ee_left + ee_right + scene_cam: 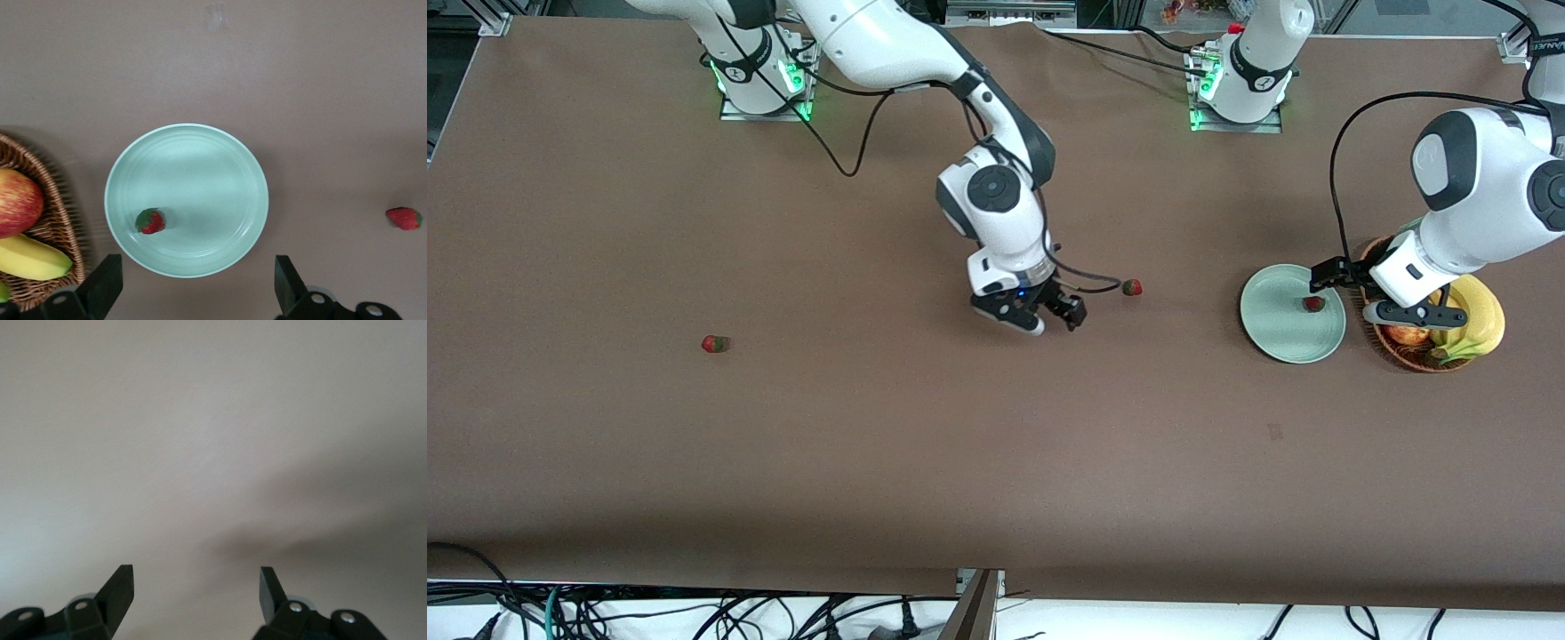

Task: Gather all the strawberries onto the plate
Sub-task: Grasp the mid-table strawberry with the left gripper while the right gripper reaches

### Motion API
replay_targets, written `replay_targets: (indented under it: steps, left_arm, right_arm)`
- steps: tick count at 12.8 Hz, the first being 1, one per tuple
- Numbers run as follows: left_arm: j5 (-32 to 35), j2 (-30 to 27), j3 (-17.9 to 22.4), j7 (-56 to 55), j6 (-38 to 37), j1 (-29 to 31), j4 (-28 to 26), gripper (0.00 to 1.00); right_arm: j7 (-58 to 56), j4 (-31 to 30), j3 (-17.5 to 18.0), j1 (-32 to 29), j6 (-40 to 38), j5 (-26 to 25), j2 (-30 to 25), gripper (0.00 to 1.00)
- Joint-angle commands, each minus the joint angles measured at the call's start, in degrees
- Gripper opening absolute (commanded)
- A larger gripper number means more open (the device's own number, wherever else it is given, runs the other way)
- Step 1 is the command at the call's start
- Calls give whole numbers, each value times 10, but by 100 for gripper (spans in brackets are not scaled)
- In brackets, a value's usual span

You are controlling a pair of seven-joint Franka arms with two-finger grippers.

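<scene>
Looking at the bench, we've got one strawberry (pixel 1313 304) sitting in the plate (pixel 1272 338), a bit off centre on the basket side. The plate lies toward the left arm's end of the bench, just beside the basket (pixel 1405 356), which holds an apple (pixel 1406 335) and a banana (pixel 1480 320).

Our left gripper (pixel 1343 293) hangs over the gap between plate and basket. Its fingers (pixel 103 283) are spread wide with nothing between them, and in the left wrist view they frame the plate (pixel 187 200) and its berry (pixel 151 221). That view also catches the edge of the basket (pixel 57 227), the apple (pixel 17 202) and the banana (pixel 30 259).

A second strawberry (pixel 1131 287) lies on the bare bench around the middle, well apart from the plate; the left wrist view shows it too (pixel 403 218). Our right gripper (pixel 1054 320) is low over the bench near that berry, a bit nearer the front camera and toward the right arm's end. Its fingers (pixel 120 587) are wide open and empty, with only bench surface showing between them.

The third strawberry (pixel 714 343) lies alone toward the right arm's end, well apart from everything else.
</scene>
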Motion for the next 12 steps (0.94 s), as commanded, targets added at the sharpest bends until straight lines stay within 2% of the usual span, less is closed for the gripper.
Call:
replay_targets:
  steps: [1,3,5,7,8,9,10,12]
  left_arm:
    - [-7,-6,-54,-80,0,-2,-7,100]
    - [-7,-5,-109,-169,17,-2,-17,100]
    - [-4,-4,-162,-245,66,-3,-46,100]
    - [-3,12,-214,-319,121,-4,-71,100]
    - [-3,31,-234,-365,143,-4,-73,100]
    - [4,57,-252,-412,164,-7,-73,100]
    - [29,84,-259,-459,186,-13,-73,100]
    - [90,139,-261,-554,232,-28,-73,100]
  right_arm:
    - [-145,-70,-49,-11,-104,-6,-70,85]
    - [-275,-154,-100,-11,-117,-5,-120,85]
    - [-409,-235,-154,-11,-114,-4,-164,85]
    - [-551,-322,-223,-11,-106,-3,-201,85]
    - [-615,-358,-260,-13,-85,-2,-202,85]
    - [-682,-389,-276,-31,-51,1,-202,85]
    - [-742,-408,-277,-68,-28,6,-202,85]
    - [-866,-413,-274,-136,-18,46,-187,85]
